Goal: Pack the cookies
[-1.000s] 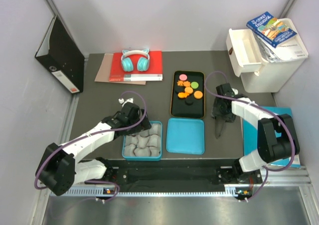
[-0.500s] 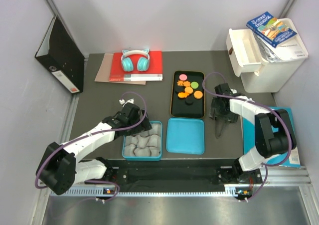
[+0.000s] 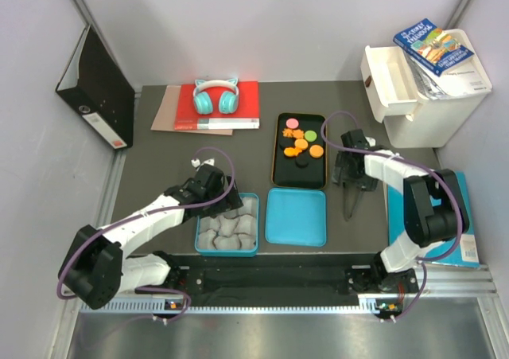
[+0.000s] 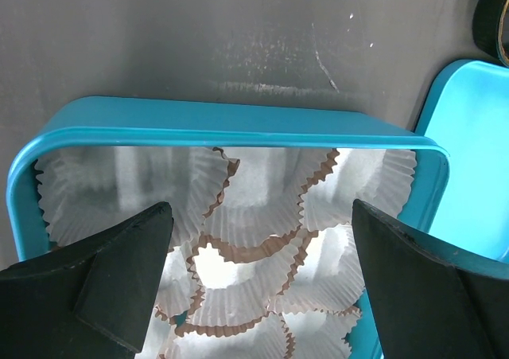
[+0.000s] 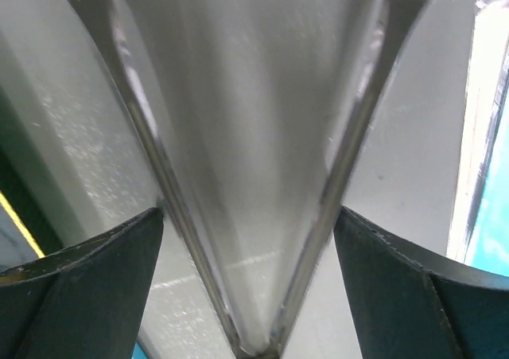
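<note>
The cookies (image 3: 300,144), orange, pink, green and black discs, lie in a black tray (image 3: 275,161) at mid table. A blue tin (image 3: 199,233) holds white paper cups (image 3: 228,225); its rim (image 4: 238,124) and the cups (image 4: 254,216) fill the left wrist view. My left gripper (image 3: 213,190) hangs open and empty over the tin's far edge (image 4: 258,239). My right gripper (image 3: 351,181) is low over metal tongs (image 3: 349,206) lying right of the tray. In the right wrist view its open fingers straddle the tongs' arms (image 5: 143,128) near their joined end (image 5: 248,216).
The blue lid (image 3: 296,216) lies right of the tin and shows in the left wrist view (image 4: 469,136). Teal headphones (image 3: 215,96) rest on a red book at the back. A black binder (image 3: 99,88) stands far left; a white drawer unit (image 3: 421,96) far right.
My right gripper has shifted slightly toward the back and left along the tongs. The left arm has not moved.
</note>
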